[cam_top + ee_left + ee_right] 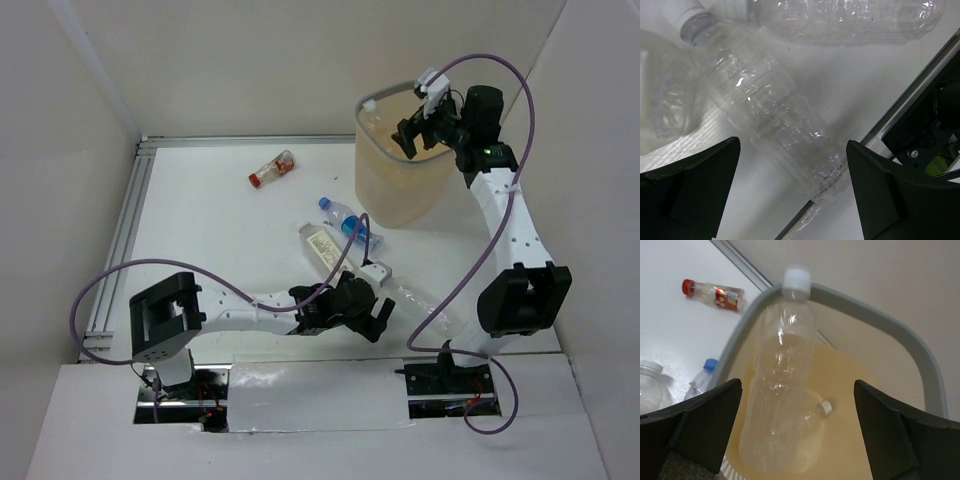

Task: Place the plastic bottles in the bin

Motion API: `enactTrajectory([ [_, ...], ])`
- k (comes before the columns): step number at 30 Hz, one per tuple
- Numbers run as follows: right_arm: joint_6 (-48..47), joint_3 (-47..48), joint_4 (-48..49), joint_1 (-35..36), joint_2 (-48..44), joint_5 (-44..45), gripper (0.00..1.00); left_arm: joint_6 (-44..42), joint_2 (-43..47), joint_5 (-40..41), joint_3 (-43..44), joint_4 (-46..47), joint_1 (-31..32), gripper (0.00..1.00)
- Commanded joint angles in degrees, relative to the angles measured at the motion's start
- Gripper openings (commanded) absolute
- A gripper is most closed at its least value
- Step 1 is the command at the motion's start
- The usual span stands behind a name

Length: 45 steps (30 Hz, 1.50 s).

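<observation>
The beige bin (400, 185) stands at the back right. My right gripper (418, 135) hangs open over its mouth. In the right wrist view a plain clear bottle (782, 365) leans inside the bin (920, 360), its white cap at the rim and free of my right gripper (797, 390). A second clear bottle (812, 415) lies on the bin's bottom. My left gripper (375, 318) is low over the table and open. Its fingers straddle a plain clear bottle (775, 110) lying diagonally, without touching it. Two more clear bottles (840, 20) (665, 95) lie beside it.
A short red-capped bottle (272, 170) lies at the back of the table. A blue-capped bottle (345, 222) and a white-labelled bottle (322, 248) lie mid-table, left of the bin. The right arm's base (935, 135) is close to the bottle under my left gripper. White walls enclose the table.
</observation>
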<state>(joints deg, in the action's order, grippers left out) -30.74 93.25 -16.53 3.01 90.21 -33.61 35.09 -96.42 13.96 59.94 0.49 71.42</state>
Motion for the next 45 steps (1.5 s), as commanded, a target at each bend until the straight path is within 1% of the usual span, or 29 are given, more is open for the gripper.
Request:
enactTrajectory([
  [1, 4.55, 3.34, 1.34, -3.17, -2.85, 2.67, 1.0, 2.0, -3.41, 2.74, 3.51, -2.16, 1.36, 1.0],
  [5, 7.71, 3.87, -1.04, -6.95, -5.39, -0.92, 1.0, 2.53, -7.02, 5.29, 6.76, -6.63, 2.41, 1.0],
  [10, 15.25, 3.26, -4.38, -13.98, -10.66, -3.92, 1.0, 4.36, -8.34, 10.03, 9.32, -11.65, 3.03, 1.0],
  [12, 14.75, 2.47, -9.18, -16.09, -13.99, -5.93, 1.0, 4.9, -9.04, 10.04, 9.32, -12.97, 3.03, 1.0],
  [13, 10.66, 1.42, -11.74, -17.75, -14.97, -7.25, 0.84, 5.42, -9.92, 10.65, 9.84, -12.97, 3.03, 1.0],
  [14, 8.09, 0.71, -17.86, -18.47, -16.72, -9.7, 0.77, 6.04, -10.53, 10.65, 9.84, -12.97, 3.03, 1.0],
  [15, 5.54, -0.25, -21.05, -19.61, -17.61, -11.03, 0.71, 6.56, -11.32, 11.35, 11.41, -14.28, 3.03, 1.0],
  [16, 0.12, -2.7, -24.39, -20.23, -18.31, -12.0, 0.67, 6.57, -13.42, 11.36, 12.38, -14.99, 3.03, 1.0],
  [17, -2.28, -4.03, -27.73, -20.75, -19.1, -12.97, 0.65, 6.57, -14.49, 11.88, 13.17, -15.52, 3.03, 0.99],
  [18, -5.0, -5.52, -34.64, -21.28, -19.63, -13.93, 0.65, 6.57, -15.37, 11.88, 13.88, -15.52, 3.03, 0.97],
  [19, -9.47, -7.02, -37.4, -21.81, -20.42, -13.94, 0.65, 6.57, -16.16, 11.88, 14.41, -16.04, 3.03, 0.95],
  [20, -10.56, -10.25, -39.34, -21.81, -20.43, -13.94, 0.64, 6.57, -16.69, 11.88, 14.93, -16.05, 3.03, 0.94],
  [21, -10.57, -11.85, -40.58, -22.34, -21.04, -12.81, 0.64, 6.57, -17.3, 11.1, 14.94, -16.05, 3.03, 0.91],
  [22, -13.96, -13.26, -43.2, -23.47, -21.04, -12.19, 0.61, 5.87, -17.31, 10.31, 14.94, -15.35, 3.03, 0.83],
  [24, -15.66, -16.78, -44.11, -25.14, -22.27, -11.4, 0.59, 5.26, -14.78, 9.52, 14.42, -14.3, 3.55, 0.74],
  [25, -16.62, -17.74, -45.68, -27.15, -22.27, -11.4, 0.51, 5.25, -13.37, 9.51, 13.89, -14.29, 3.55, 0.69],
  [26, -19.68, -19.06, -46.47, -28.22, -22.28, -11.39, 0.47, 4.73, -11.96, 8.99, 13.1, -13.59, 3.55, 0.58],
  [27, -20.58, -19.07, -47.09, -29.36, -22.88, -11.39, 0.43, 4.72, -10.29, 8.46, 13.09, -13.59, 3.55, 0.53],
  [28, -21.37, -19.94, -48.49, -31.81, -22.89, -12.09, 0.35, 4.72, -6.62, 8.46, 12.49, -13.59, 3.55, 0.49],
  [29, -23.81, -19.95, -49.72, -33.23, -22.89, -12.88, 0.23, 4.2, -4.59, 7.76, 11.78, -13.59, 3.55, 0.43],
  [31, -27.24, -21.61, -52.71, -36.82, -23.42, -14.72, 0.23, 4.2, 1.02, 7.75, 11.78, -12.97, 3.55, 0.4],
  [33, -29.1, -22.93, -54.04, -38.77, -24.03, -15.26, 0.23, 3.49, 4.03, 8.28, 12.56, -12.44, 3.55, 0.39],
  [35, -30.25, -25.21, -54.57, -39.3, -24.64, -14.65, 0.29, 1.05, 7.11, 10.9, 14.4, -10.78, 3.55, 0.39],
  [36, -31.04, -26.01, -54.57, -39.3, -24.65, -14.65, 0.35, -0.01, 7.73, 12.05, 15.28, -10.78, 3.55, 0.39],
  [39, -37.35, -30.05, -55.97, -39.3, -25.26, -12.98, 0.48, -6.25, 8.27, 16.62, 20.2, -7.36, 3.03, 0.39],
  [40, -40.16, -31.1, -58.67, -39.3, -25.96, -12.45, 0.54, -7.57, 7.57, 16.63, 23.35, -6.65, 1.11, 0.39],
  [41, -44.45, -33.46, -58.7, -39.3, -26.84, -12.45, 0.58, -9.84, 7.56, 17.24, 24.77, -4.03, -0.04, 0.39],
  [43, -46.94, -35.5, -58.7, -39.3, -28.68, -11.22, 0.62, -11.62, 5.73, 15.67, 29.76, -1.12, -4.07, 0.39],
  [45, -49.93, -37.44, -58.7, -38.7, -29.22, -10.43, 0.66, -12.77, 3.19, 11.9, 33.99, 2.48, -8.37, 0.39],
])
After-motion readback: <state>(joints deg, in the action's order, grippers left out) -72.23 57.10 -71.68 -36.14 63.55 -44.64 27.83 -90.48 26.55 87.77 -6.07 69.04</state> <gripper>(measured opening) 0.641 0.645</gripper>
